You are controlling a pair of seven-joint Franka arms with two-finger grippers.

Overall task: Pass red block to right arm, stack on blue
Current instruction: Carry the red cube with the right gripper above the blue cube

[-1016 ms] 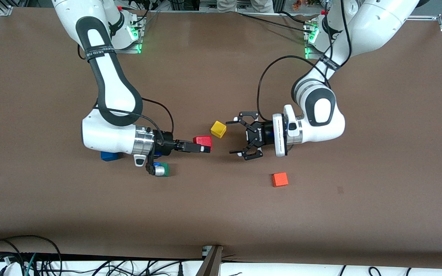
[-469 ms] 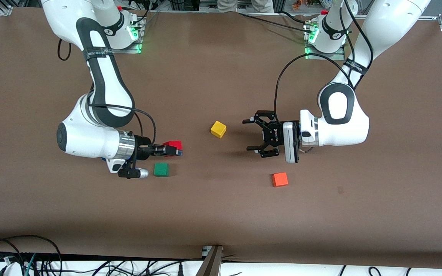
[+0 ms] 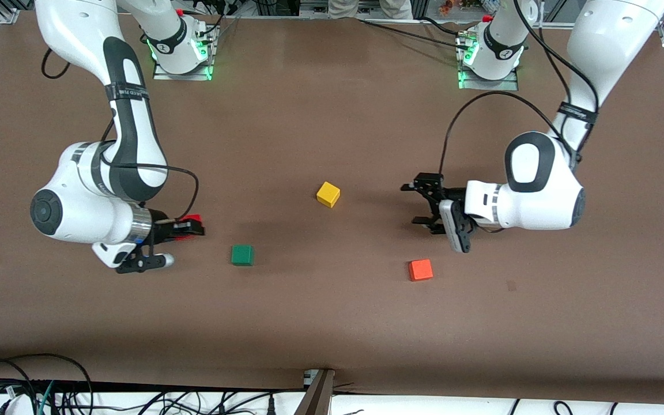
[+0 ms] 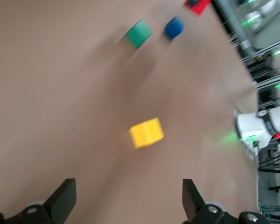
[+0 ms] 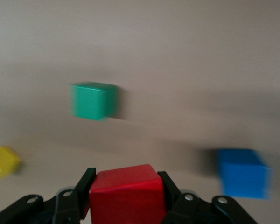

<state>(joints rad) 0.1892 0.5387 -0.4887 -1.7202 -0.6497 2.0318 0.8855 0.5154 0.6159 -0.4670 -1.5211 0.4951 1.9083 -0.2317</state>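
Brown surface [image 3: 332, 323]. Right pincer [image 3: 192, 226], over the right arm's end, clenched on red block [image 5: 126, 193], airborne near blue block [image 5: 242, 173]. Left pincer [image 3: 424, 203] released, empty, above surface beside yellow block [image 4: 146, 133].

Brown table [image 3: 332, 323] carries green cube [image 3: 242, 255], yellow cube [image 3: 328, 194], orange cube [image 3: 421, 270], blue cube [image 5: 242, 173].

Hidden and blurred parts.
From the front, the right arm [image 3: 95, 202] hides the blue cube [image 5: 242, 172]; the red block [image 3: 192, 221] barely shows. The right wrist view smears the green cube [image 5: 93, 100].
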